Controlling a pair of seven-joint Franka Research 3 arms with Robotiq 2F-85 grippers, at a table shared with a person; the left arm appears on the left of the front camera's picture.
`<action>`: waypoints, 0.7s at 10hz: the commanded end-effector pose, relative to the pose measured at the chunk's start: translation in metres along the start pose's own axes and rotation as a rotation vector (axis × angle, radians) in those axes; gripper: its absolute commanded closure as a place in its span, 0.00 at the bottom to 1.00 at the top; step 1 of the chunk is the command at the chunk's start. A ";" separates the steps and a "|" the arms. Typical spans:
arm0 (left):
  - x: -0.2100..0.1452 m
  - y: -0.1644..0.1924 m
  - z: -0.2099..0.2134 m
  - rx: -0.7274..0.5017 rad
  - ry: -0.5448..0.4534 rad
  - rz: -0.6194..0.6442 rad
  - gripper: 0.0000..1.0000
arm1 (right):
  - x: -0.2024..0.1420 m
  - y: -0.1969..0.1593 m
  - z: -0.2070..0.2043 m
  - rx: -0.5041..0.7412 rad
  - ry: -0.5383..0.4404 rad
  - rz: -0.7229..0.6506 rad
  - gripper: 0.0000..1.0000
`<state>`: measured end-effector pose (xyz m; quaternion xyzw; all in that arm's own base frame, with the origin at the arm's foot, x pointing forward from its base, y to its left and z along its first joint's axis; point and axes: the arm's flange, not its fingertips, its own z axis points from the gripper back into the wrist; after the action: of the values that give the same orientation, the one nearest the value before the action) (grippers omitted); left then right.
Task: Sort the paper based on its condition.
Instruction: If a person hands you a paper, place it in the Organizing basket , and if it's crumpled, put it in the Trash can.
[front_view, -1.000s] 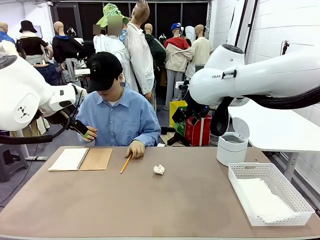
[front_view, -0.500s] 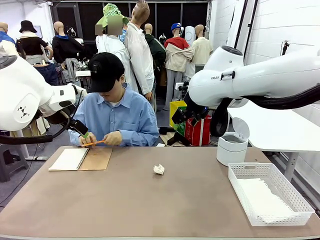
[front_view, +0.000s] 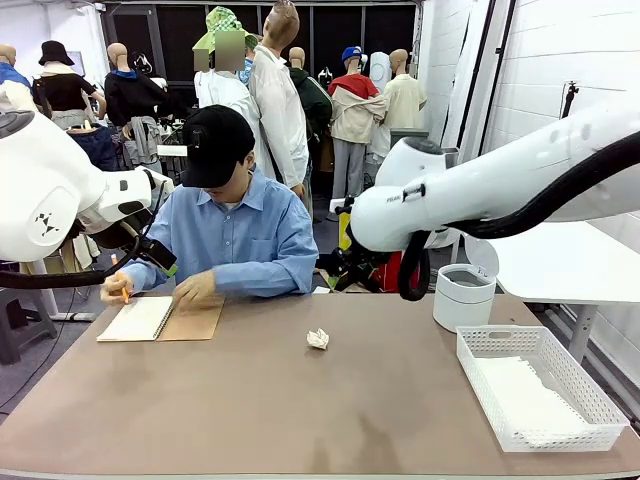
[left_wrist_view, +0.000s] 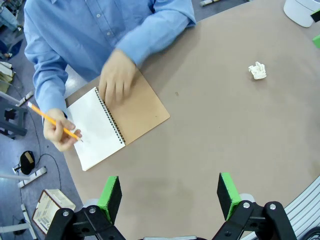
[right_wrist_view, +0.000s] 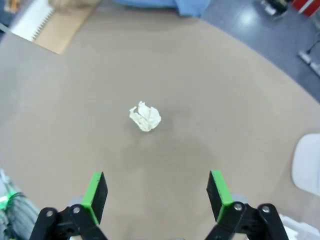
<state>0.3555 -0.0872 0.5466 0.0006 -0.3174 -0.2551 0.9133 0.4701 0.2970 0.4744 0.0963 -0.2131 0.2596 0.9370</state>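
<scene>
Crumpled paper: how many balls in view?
1. The crumpled paper ball lies mid-table, apart from the notebook and the basket. The basket holds flat white sheets; anything crumpled beneath them would be hidden.

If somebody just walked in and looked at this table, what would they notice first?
Probably the little crumpled paper ball alone in the middle of the brown table, with the right end effector hanging open above it. Next, the person at the far left writing in a spiral notebook with a pencil, and the white basket at the right holding flat sheets.
</scene>
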 end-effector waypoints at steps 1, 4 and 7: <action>0.000 0.001 0.000 -0.001 -0.001 0.003 0.00 | 0.009 0.010 -0.026 -0.037 0.000 -0.018 0.00; 0.000 0.001 0.000 -0.001 -0.001 0.003 0.00 | 0.012 0.013 -0.046 -0.016 0.032 -0.014 0.00; 0.000 0.001 0.000 -0.001 -0.001 0.003 0.00 | 0.002 0.008 -0.045 -0.001 0.038 -0.003 0.00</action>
<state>0.3555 -0.0872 0.5466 0.0006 -0.3173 -0.2551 0.9133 0.4865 0.3196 0.4371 0.0926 -0.1956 0.2602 0.9410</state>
